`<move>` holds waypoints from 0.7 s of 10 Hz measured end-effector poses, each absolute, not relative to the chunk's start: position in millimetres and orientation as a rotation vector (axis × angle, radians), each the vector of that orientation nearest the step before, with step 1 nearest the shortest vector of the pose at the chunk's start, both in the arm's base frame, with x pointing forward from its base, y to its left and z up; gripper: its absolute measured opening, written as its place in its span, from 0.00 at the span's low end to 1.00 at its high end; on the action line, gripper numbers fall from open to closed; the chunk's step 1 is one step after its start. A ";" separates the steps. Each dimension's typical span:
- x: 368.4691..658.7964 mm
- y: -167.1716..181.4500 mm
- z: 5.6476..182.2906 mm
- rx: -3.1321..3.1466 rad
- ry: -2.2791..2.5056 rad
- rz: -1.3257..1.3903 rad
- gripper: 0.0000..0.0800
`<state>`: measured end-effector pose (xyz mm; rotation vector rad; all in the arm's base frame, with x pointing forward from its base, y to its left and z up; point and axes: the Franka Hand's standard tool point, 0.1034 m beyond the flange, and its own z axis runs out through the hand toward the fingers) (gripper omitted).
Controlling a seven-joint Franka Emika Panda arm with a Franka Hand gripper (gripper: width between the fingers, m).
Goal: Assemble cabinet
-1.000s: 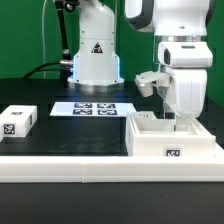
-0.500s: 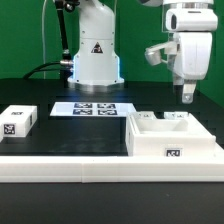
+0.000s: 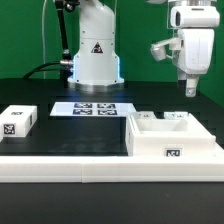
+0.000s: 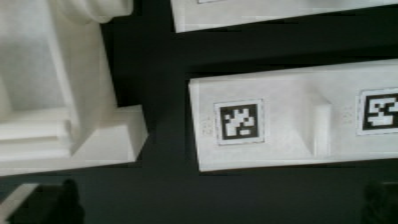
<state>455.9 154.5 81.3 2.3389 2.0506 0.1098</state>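
The cabinet point(image 3: 172, 140), a large white box with inner compartments and a tag on its front, stands on the black table at the exterior view's right. My gripper point(image 3: 190, 89) hangs above the table behind its right part, apart from it and empty. In the wrist view the dark fingertips point(image 4: 39, 203) sit far apart at the frame's edges, so the gripper point(image 4: 214, 205) is open with only dark table between them. That view also shows a white tagged face point(image 4: 294, 118) and a stepped white wall point(image 4: 54, 95); the wall seems to belong to the cabinet, the face to a separate piece.
A small white tagged block point(image 3: 17, 121) lies at the exterior view's left. The marker board point(image 3: 92, 108) lies flat in the middle, in front of the robot base point(image 3: 93, 55). A white ledge point(image 3: 60, 165) runs along the table's front.
The gripper has risen out of the cabinet's right compartment to above the table behind it, most of the rise in the first half second. The cabinet and block have not moved.
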 end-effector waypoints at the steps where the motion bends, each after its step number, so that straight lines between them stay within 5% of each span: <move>1: 455.4 154.7 79.1 2.340 2.052 0.111 1.00; 7: 430.3 165.1 38.1 2.355 2.089 0.159 1.00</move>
